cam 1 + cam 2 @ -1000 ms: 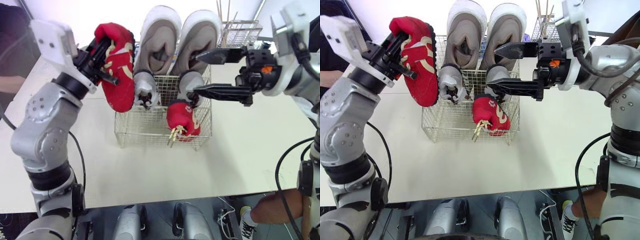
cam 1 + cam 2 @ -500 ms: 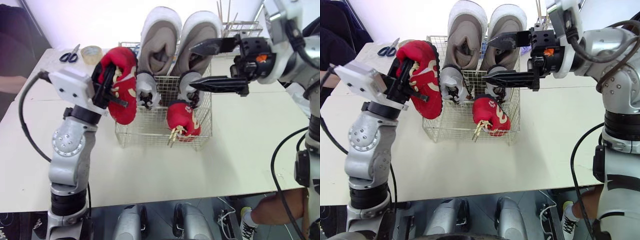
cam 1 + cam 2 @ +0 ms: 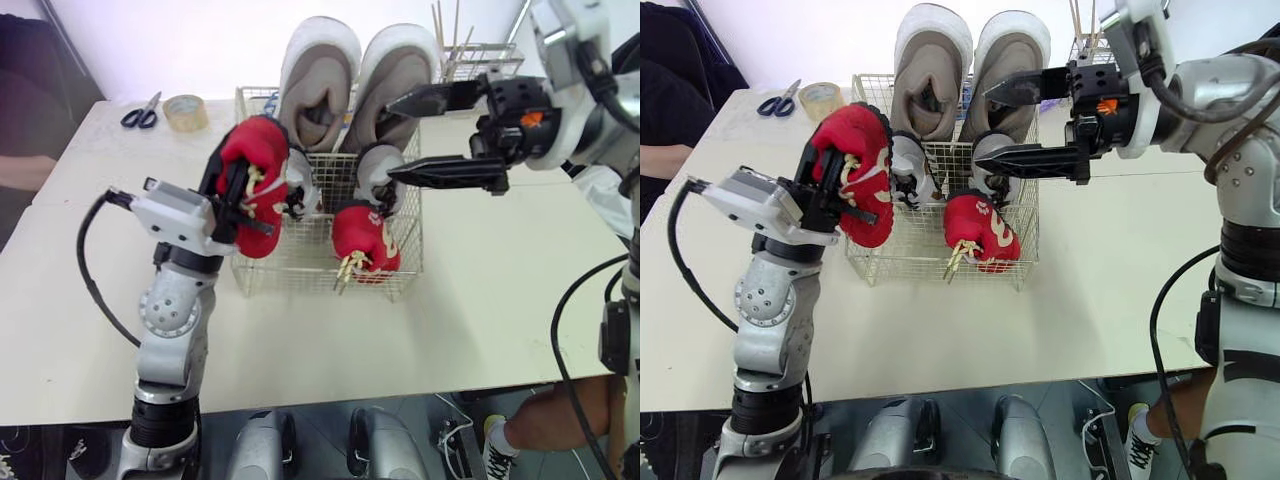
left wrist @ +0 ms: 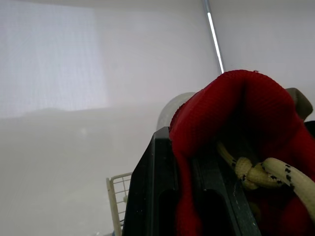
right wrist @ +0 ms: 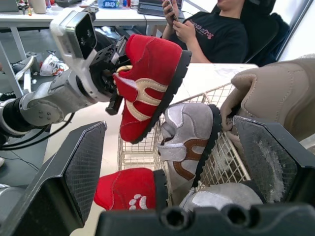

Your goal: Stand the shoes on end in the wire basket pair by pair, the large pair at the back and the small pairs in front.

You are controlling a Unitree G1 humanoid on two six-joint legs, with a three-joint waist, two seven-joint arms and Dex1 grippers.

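Two black fingers of the left gripper (image 3: pixel 236 192) are closed on the mouth of a red shoe (image 3: pixel 256 160), toe down at the wire basket's (image 3: pixel 310 283) left edge. The right gripper (image 3: pixel 392 140) is wide open and empty over the basket's right side. The left wrist view shows the cloth pinched beside a cream lace (image 4: pixel 266 172); the right wrist view, the shoe's black sole (image 5: pixel 170 93).
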